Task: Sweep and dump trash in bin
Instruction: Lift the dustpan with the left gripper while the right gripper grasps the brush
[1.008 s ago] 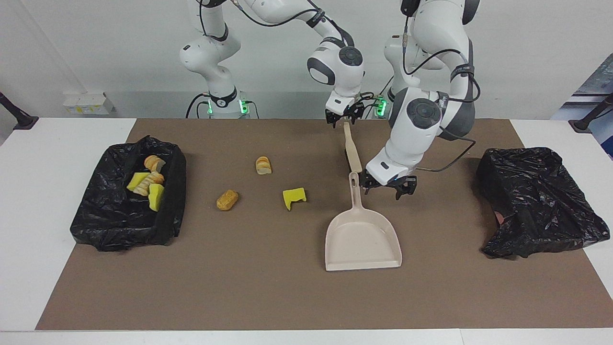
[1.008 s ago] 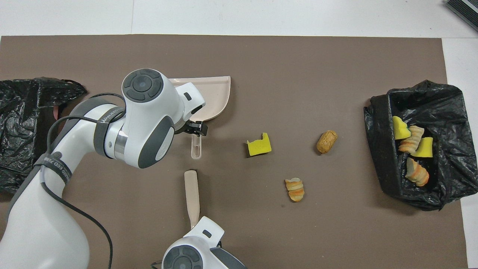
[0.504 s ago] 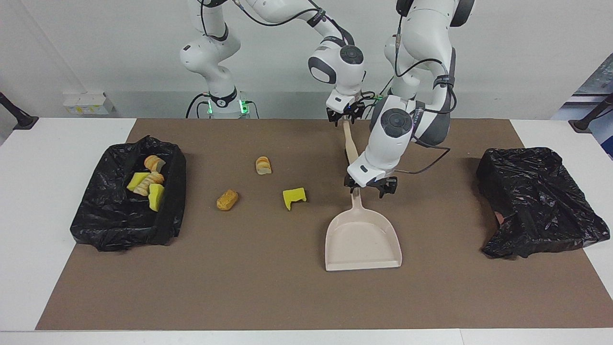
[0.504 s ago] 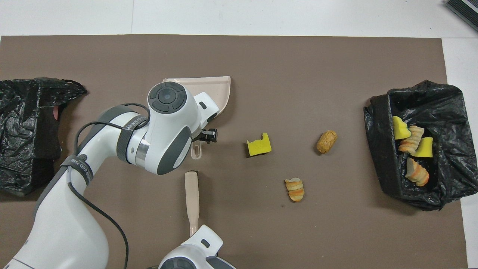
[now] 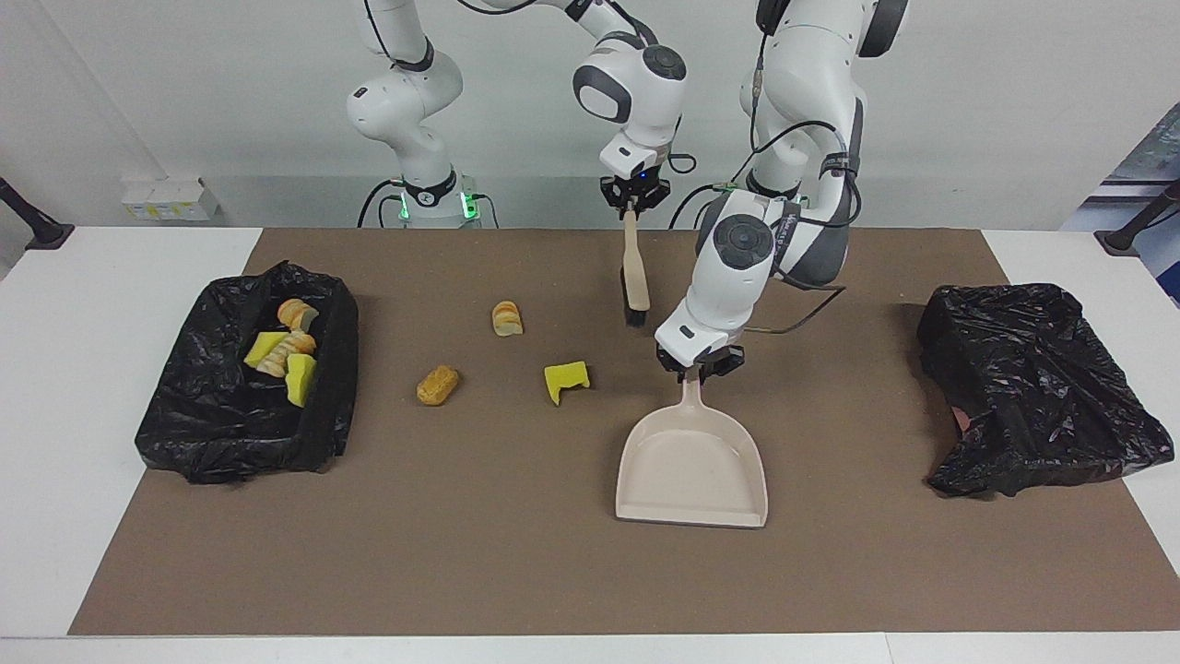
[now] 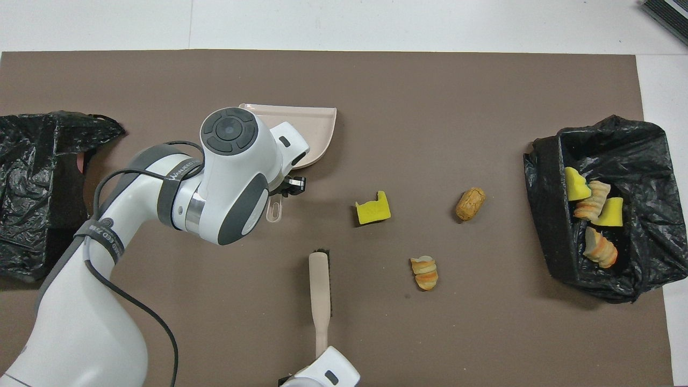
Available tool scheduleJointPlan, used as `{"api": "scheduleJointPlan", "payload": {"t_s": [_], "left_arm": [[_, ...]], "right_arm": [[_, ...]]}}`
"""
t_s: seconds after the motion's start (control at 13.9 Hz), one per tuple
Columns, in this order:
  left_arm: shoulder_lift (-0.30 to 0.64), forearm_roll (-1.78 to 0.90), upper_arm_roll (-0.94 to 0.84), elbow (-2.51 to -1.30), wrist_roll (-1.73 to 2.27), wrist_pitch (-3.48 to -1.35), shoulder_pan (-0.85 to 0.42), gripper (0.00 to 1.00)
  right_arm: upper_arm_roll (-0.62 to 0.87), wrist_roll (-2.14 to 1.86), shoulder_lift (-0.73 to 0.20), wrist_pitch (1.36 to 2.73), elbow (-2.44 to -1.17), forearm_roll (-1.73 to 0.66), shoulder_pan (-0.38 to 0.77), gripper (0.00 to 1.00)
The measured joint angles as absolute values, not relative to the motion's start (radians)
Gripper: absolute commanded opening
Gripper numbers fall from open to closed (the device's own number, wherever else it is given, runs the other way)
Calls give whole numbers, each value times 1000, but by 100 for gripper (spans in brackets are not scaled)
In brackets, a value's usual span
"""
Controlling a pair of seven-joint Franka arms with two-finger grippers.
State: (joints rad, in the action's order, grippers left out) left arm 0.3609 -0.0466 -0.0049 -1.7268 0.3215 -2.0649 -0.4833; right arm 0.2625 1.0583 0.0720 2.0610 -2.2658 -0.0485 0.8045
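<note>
The right gripper has lifted the brush, clamped on its handle; the left gripper has closed on the dustpan handle. Three scraps lie on the counter, awaiting sweeping; four sit in the bin.

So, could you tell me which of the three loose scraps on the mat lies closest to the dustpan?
The yellow sponge chunk, the only yellow loose scrap, lies beside the dustpan. The brown bread piece and the striped bread piece lie nearer the bin.
</note>
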Motion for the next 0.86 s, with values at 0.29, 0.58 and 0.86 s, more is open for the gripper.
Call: {"api": "scheduleJointPlan", "payload": {"t_s": [0.29, 0.58, 0.86], "left_arm": [[341, -46, 4, -1706, 129, -2046, -413, 0], [323, -46, 6, -1705, -216, -2034, -340, 0], [317, -45, 7, -1707, -604, -1990, -303, 0]], "right_arm": [[257, 1100, 269, 1995, -2432, -47, 702, 0], [257, 1249, 296, 1981, -2494, -46, 642, 0], [256, 1275, 295, 1972, -2540, -120, 529, 0]]}}
